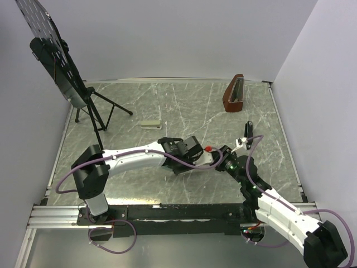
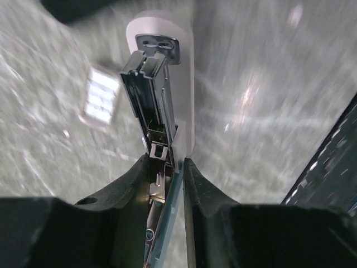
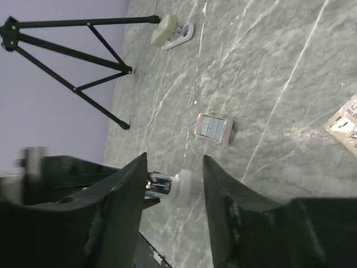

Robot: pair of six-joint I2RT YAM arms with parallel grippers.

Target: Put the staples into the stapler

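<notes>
My left gripper (image 2: 167, 162) is shut on the stapler (image 2: 159, 106), which is open. Its silvery metal rail and whitish far end point away from the fingers, just above the table. The small whitish-tan staple box (image 2: 100, 100) lies open on the table left of the rail, with silvery staple rows inside. In the right wrist view my right gripper (image 3: 174, 159) is open and empty. The stapler's tip (image 3: 170, 187) shows between its fingers, and the staple box (image 3: 213, 127) lies beyond. In the top view the left gripper (image 1: 192, 152) and the right gripper (image 1: 222, 155) meet mid-table.
A cream-coloured stapler (image 1: 149, 124) lies further back, also in the right wrist view (image 3: 170, 30). A black tripod (image 1: 92, 109) with a perforated panel stands at the back left. A brown box (image 1: 234, 94) stands at the back right, and a small black object (image 1: 248, 130) is near the right gripper. A printed paper (image 3: 346, 123) lies at the right.
</notes>
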